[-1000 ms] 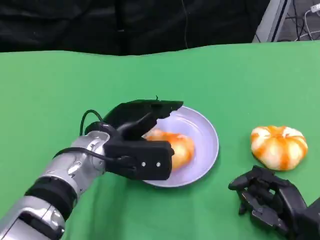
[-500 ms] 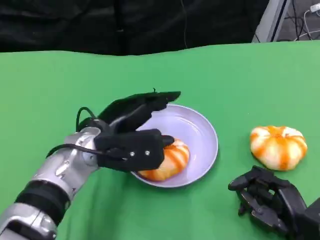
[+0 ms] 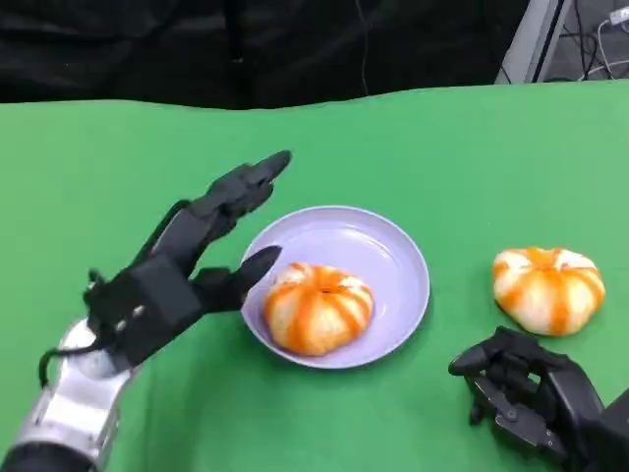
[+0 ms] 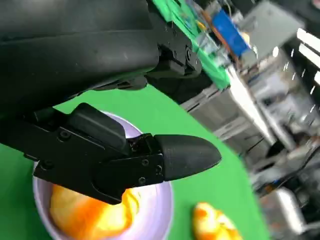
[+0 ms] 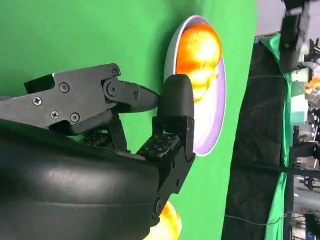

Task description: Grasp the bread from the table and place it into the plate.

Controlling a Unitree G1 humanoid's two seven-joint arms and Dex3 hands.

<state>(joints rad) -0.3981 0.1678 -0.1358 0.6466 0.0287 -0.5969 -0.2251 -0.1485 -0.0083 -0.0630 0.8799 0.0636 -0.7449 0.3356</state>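
Right hand (image 3: pixel 531 393) low at the near edge of the green surface (image 3: pixel 462 157), fingers curled in on nothing, forearm cut off by the frame; a second bread roll (image 3: pixel 547 287) sits just beyond it, well apart from the plate. Left hand (image 3: pixel 182 270) spread and empty beside the lilac plate (image 3: pixel 398 261), thumb tip at its rim. Orange-striped bread roll (image 3: pixel 316 306) lies in the plate's near half; in the left wrist view the fingers (image 4: pixel 130 155) hide part of it.

The right hand (image 3: pixel 536 393) is cut off by the head view's lower right corner.
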